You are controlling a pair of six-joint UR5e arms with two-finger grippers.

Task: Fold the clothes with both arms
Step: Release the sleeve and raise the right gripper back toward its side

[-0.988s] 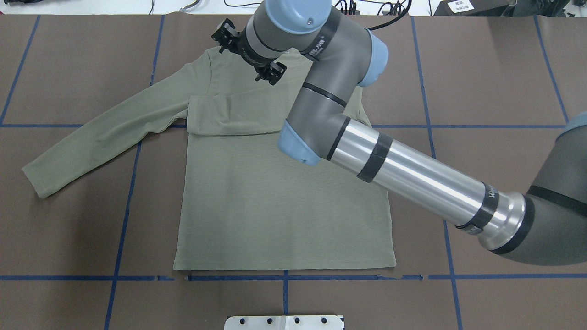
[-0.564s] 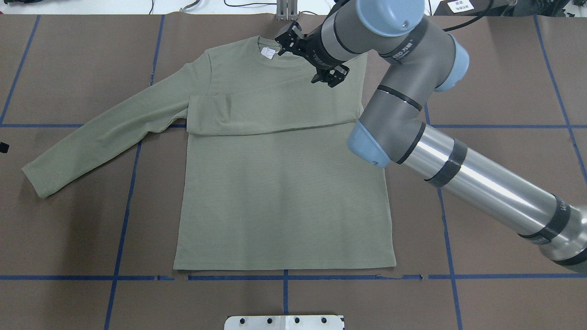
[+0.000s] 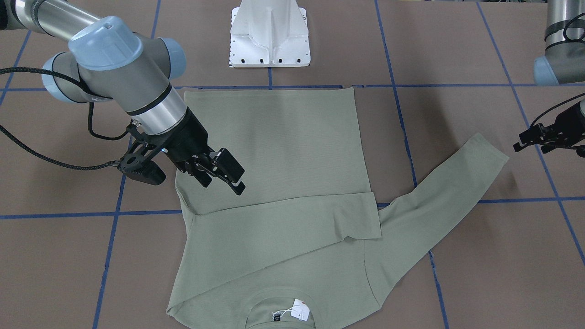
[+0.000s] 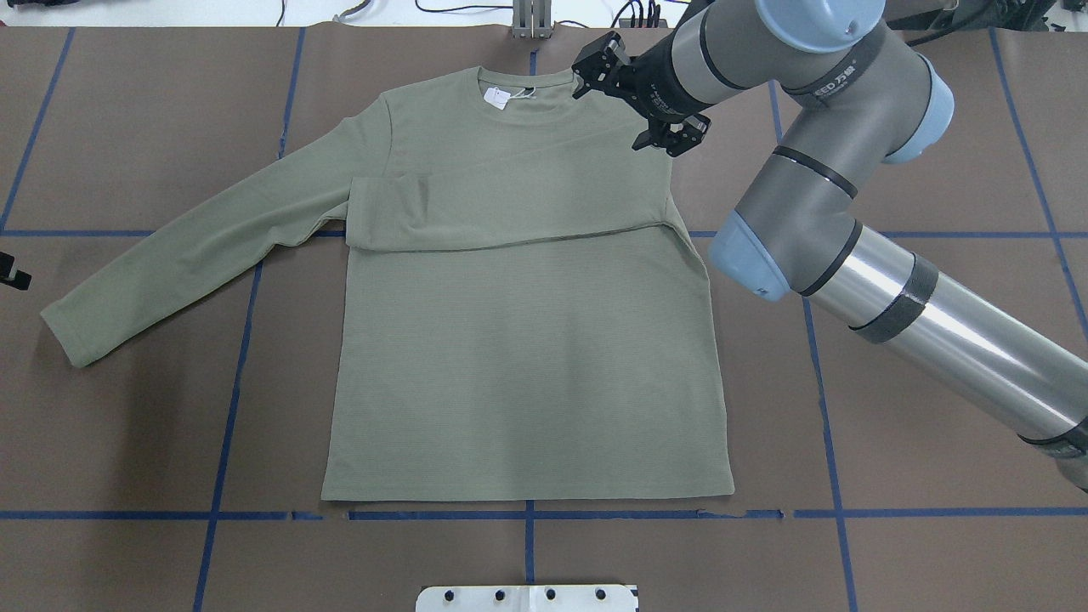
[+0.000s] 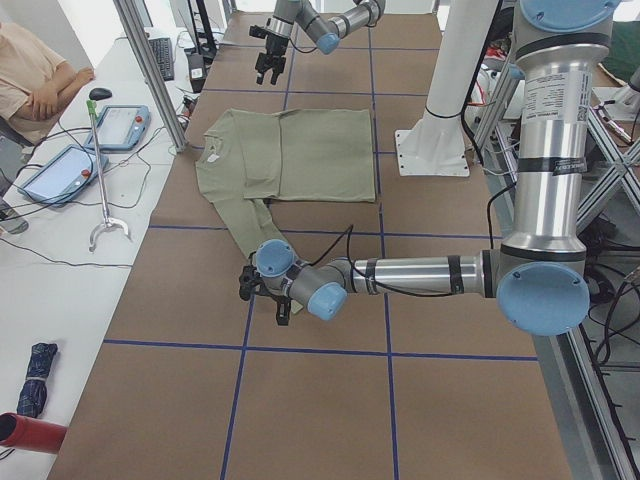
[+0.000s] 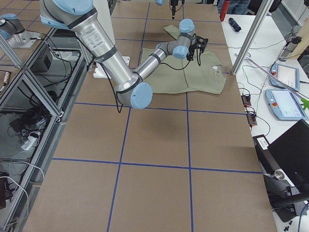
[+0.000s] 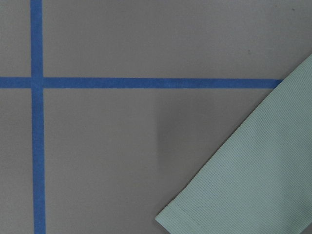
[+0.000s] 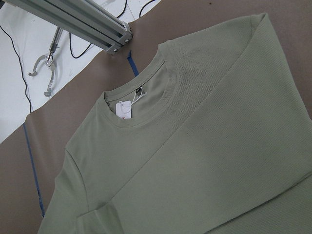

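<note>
The sage-green shirt (image 4: 518, 340) lies flat, front up, on the brown table, with a white hang tag (image 4: 495, 96) at the collar. One sleeve is folded across the chest (image 4: 501, 217); the other sleeve (image 4: 187, 255) stretches out to the left of the overhead view. My right gripper (image 4: 636, 102) is open and empty, hovering over the shirt's shoulder beside the neck; it also shows in the front-facing view (image 3: 224, 183). My left gripper (image 3: 525, 139) looks open and empty, just off the outstretched cuff (image 3: 491, 157). That cuff shows in the left wrist view (image 7: 243, 185).
The white pedestal base (image 3: 269, 34) stands at the robot's side of the table. Blue tape lines (image 4: 229, 425) grid the brown surface. A frame post (image 4: 531, 17) stands behind the collar. An operator (image 5: 35, 80) and tablets (image 5: 120, 125) are at the white bench beyond.
My right arm has swung from over the collar and chest out to the shirt's shoulder, uncovering the hang tag. The left gripper's tip has come into view at the overhead's left edge.
</note>
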